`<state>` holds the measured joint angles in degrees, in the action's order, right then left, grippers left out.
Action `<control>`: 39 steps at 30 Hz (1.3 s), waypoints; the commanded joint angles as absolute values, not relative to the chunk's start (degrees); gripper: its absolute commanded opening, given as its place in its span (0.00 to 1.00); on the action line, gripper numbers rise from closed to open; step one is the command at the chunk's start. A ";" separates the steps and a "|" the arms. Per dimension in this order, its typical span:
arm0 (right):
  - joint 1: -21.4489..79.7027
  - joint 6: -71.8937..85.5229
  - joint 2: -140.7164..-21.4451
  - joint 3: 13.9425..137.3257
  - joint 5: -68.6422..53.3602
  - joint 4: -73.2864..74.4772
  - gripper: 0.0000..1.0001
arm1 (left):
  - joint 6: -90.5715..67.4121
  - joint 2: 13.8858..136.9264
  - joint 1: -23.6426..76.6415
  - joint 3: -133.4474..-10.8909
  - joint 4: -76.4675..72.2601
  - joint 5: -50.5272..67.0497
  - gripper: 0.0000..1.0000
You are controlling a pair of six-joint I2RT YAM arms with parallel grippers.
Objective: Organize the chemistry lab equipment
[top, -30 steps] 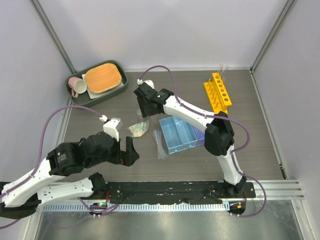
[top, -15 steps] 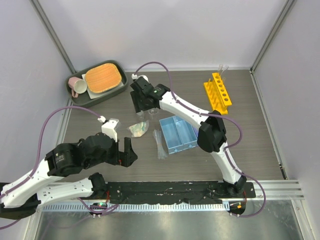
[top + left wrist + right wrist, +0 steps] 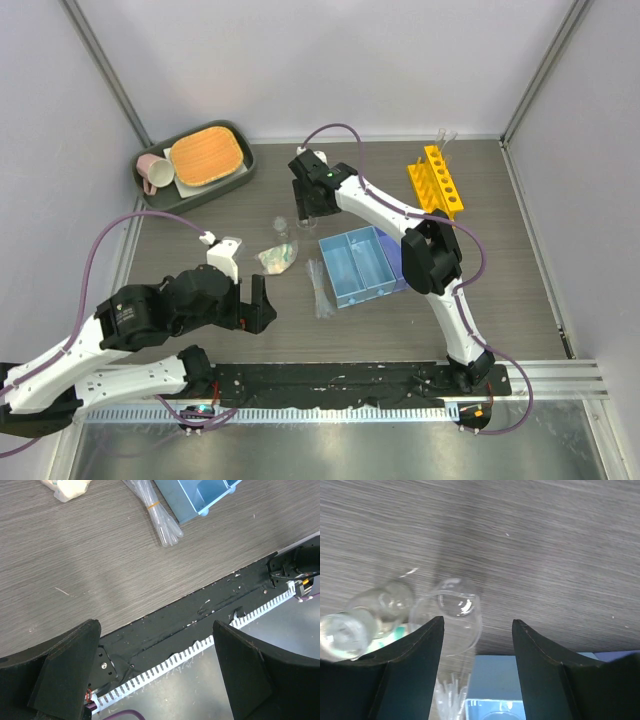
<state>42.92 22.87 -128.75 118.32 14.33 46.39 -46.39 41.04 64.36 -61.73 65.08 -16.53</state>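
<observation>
Idling left gripper [image 3: 258,305]: jaws wide, empty, near edge.
Pipette bundle [image 3: 318,290]: loose on table, just left of blue tray [image 3: 352,272].
Right gripper [image 3: 477,630]: jaws apart, empty, above small beakers [image 3: 455,605].
Rack [image 3: 435,185]: far right.
Progress: early; tray compartments look unfilled.

Rack: we've got the yellow-orange test tube rack [image 3: 435,186] near the far right corner.
Blue tray: blue two-compartment tray [image 3: 345,270] mid-desk, clear pipette bundle [image 3: 318,288] just beside its left side.
Right gripper: right gripper [image 3: 306,208] hangs just beyond the tray, small clear beaker [image 3: 281,228] near it.
Left gripper: left gripper [image 3: 252,305] towards the near edge, fingers apart.
Far left corner: we spot a grey tray [image 3: 202,196].
</observation>
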 commanded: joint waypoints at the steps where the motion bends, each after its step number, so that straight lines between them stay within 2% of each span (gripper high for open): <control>1: 42.37 23.82 -125.86 115.67 14.85 43.95 0.63 | -45.88 42.36 64.07 -63.63 63.81 -17.32 1.00; 8: 41.40 23.99 -125.42 111.71 13.89 41.49 0.62 | -45.70 43.33 64.07 -63.54 63.20 -17.05 1.00; 11: 41.40 24.26 -125.51 110.83 13.27 40.78 0.57 | -45.79 43.50 64.07 -63.63 63.28 -16.96 1.00; 14: 41.48 24.52 -126.38 110.74 12.92 40.78 0.41 | -45.97 43.33 64.07 -63.54 63.19 -16.88 1.00; 15: 41.48 24.61 -126.56 110.74 12.92 40.78 0.27 | -46.05 43.42 64.07 -63.54 63.28 -16.88 1.00; 17: 41.48 24.96 -126.91 110.92 13.18 40.78 0.12 | -46.32 43.24 64.07 -63.54 63.46 -16.87 1.00; 18: 41.48 24.96 -126.91 111.00 13.27 40.78 0.01 | -46.41 42.98 64.07 -63.63 63.54 -16.87 1.00; 24: 41.48 24.70 -125.25 112.32 14.59 41.57 0.01 | -46.84 42.80 64.07 -63.72 63.54 -16.70 1.00; 32: 41.31 23.38 -114.55 110.48 17.84 43.94 0.01 | -46.67 41.66 64.07 -62.40 62.05 -16.17 1.00; 39: 40.69 23.20 -100.23 98.03 21.79 45.35 0.01 | -46.32 41.31 64.07 -61.70 61.96 -15.73 1.00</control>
